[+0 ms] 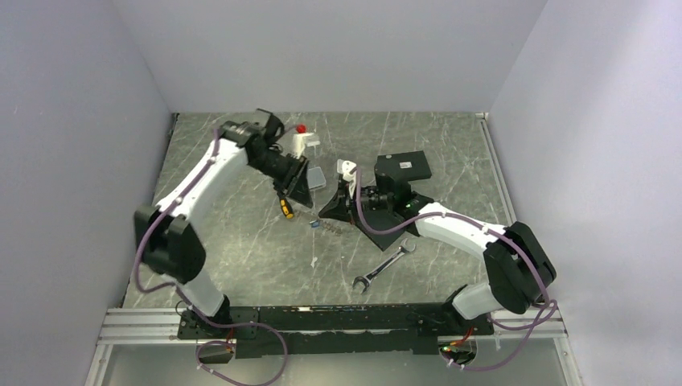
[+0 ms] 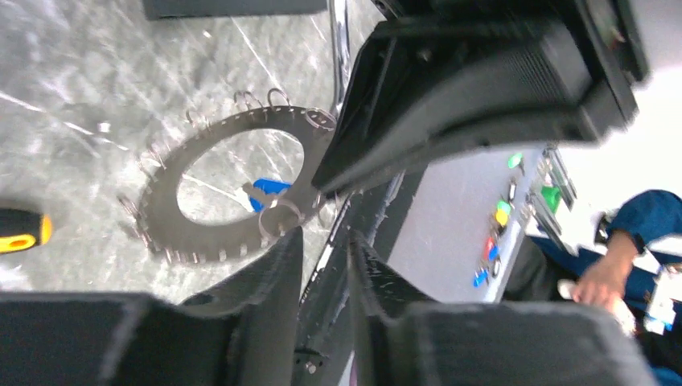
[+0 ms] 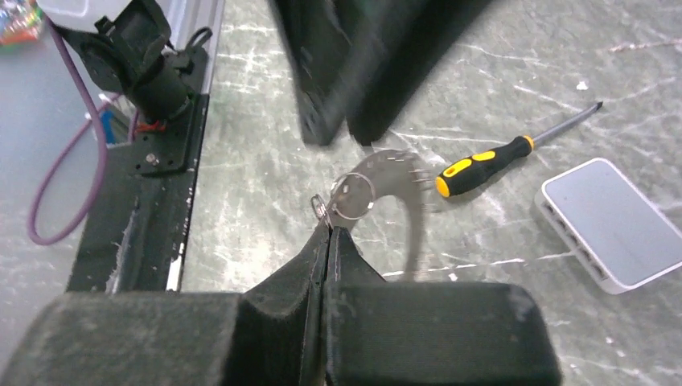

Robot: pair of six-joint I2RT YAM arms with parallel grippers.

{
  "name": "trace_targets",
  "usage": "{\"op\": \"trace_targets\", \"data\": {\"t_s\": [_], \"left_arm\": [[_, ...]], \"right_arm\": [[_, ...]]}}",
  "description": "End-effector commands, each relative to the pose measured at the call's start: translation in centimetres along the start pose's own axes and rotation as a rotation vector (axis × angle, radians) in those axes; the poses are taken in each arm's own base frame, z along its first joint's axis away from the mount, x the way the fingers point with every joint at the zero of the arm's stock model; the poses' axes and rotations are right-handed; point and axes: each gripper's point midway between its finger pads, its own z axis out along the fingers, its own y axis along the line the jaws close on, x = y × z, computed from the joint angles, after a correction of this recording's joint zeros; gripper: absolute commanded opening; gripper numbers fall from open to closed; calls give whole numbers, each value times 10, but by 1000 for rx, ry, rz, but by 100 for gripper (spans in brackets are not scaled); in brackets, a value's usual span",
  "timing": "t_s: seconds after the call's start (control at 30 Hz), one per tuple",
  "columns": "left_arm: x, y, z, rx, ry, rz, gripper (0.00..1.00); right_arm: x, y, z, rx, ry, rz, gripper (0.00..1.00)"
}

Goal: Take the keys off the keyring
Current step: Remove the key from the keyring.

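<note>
The keyring, a thin grey toothed disc rimmed with small wire rings, is at mid-table, just right of the yellow-handled screwdriver. My right claw pinches its rim tight; my left claw hangs beside it, slightly parted and empty. I judge I'm bracing it; next my left must pinch one slim, slick key free.
</note>
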Motion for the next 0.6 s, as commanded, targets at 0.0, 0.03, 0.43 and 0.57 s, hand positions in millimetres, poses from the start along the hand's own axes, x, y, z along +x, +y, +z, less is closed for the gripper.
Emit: {"op": "trace_targets", "data": {"t_s": [0.0, 0.03, 0.43, 0.57], "left_arm": [[-19, -33, -33, 9, -254, 203, 38], [-18, -34, -33, 4, -287, 231, 41], [2, -29, -17, 40, -359, 270, 34], [-2, -29, -22, 19, -376, 294, 33]], "right_arm": [[-36, 1, -3, -27, -188, 88, 0], [-37, 1, -4, -29, -211, 114, 0], [-57, 9, -19, -68, -407, 251, 0], [-59, 13, -21, -87, -420, 247, 0]]}}
